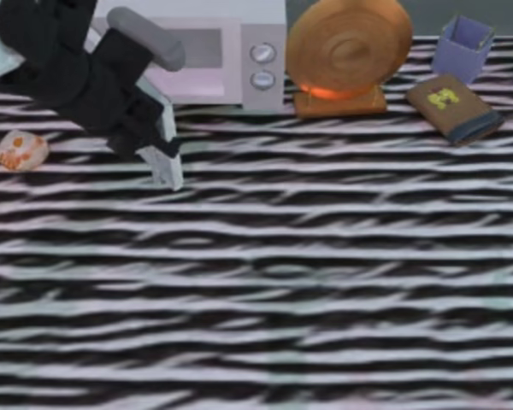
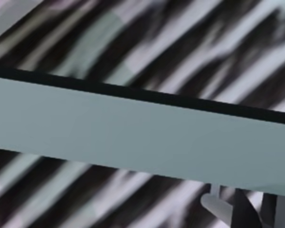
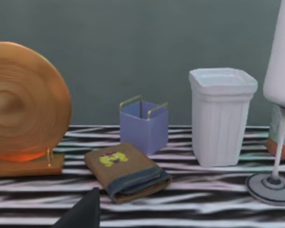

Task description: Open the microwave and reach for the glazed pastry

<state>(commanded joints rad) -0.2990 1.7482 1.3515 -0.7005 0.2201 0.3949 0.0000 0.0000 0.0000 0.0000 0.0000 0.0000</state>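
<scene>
The white microwave stands at the table's back, its two silver knobs on the right panel. My left arm reaches across its left part, and my left gripper is at a pale slab that sticks out from the front toward the table, apparently the door's edge. In the left wrist view a broad grey-green panel with a dark rim crosses close by. The glazed pastry lies on the cloth, well to the left of that gripper and apart from it. My right gripper shows only a dark tip, off the top view.
A round wooden disc on a stand sits right of the microwave. Beyond it are a purple box and a brown wallet. The right wrist view also shows a white bin and a stemmed glass. Striped cloth covers the table.
</scene>
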